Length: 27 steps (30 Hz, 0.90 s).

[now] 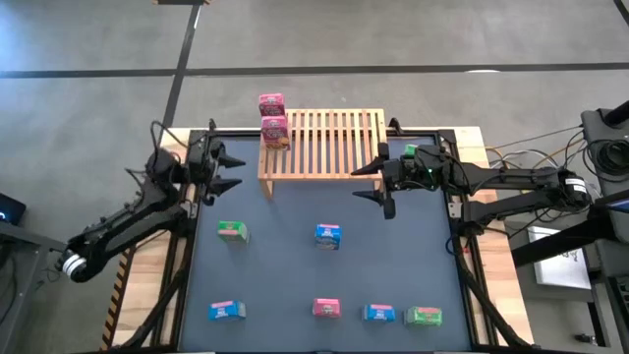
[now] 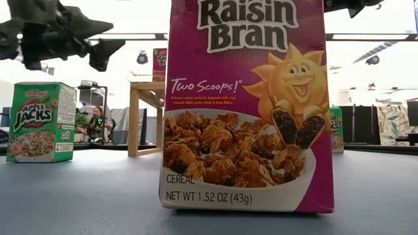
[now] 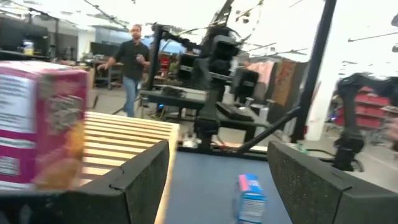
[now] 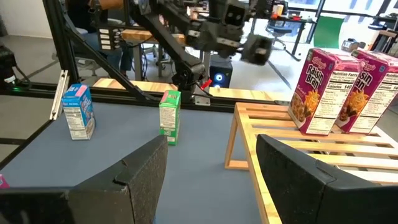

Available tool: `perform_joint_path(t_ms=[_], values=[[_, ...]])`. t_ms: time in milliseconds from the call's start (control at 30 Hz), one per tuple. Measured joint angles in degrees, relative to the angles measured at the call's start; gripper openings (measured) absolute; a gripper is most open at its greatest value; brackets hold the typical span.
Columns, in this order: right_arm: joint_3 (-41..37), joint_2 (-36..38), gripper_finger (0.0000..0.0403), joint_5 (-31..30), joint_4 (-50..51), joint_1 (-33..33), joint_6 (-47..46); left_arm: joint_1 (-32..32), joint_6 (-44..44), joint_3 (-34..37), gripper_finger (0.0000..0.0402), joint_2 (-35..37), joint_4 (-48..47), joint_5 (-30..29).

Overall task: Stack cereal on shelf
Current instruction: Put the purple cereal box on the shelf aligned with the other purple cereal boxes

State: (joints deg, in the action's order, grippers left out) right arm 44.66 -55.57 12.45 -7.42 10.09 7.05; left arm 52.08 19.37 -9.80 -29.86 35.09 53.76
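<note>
Both grippers, left (image 1: 228, 169) and right (image 1: 371, 183), hang open over the bench. Small blue cardboard cereal box (image 1: 328, 235) looks light, crushable; pinch its broad faces gently.

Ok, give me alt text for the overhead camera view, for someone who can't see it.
Seen from above, two pink cereal boxes stand at the left end of a slatted wooden rack; seven more boxes dot the dark table. The left gripper and right gripper, both open, flank the rack.
</note>
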Motion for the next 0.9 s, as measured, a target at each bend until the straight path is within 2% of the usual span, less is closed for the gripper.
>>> perform_joint_path(t_ms=[200, 367, 667, 900], values=[[0.0, 0.0, 0.0235, 0.0, -1.0, 0.0, -0.4, -11.0, 1.2, 3.2, 0.0256, 8.5, 0.2, -7.8], [0.0, 0.0, 0.0235, 0.0, -1.2, 0.0, -2.0, -21.2, -1.0, 3.3, 0.0255, 10.3, 0.0, -14.2], [0.0, 0.0, 0.0235, -0.1, -1.5, 0.0, -2.7, -36.5, -7.3, 3.1, 0.0255, 4.9, -0.5, -25.8], [0.0, 0.0, 0.0235, -0.1, -1.4, 0.0, -3.7, -43.1, -10.5, -2.6, 0.0255, -2.0, -5.5, -29.4]])
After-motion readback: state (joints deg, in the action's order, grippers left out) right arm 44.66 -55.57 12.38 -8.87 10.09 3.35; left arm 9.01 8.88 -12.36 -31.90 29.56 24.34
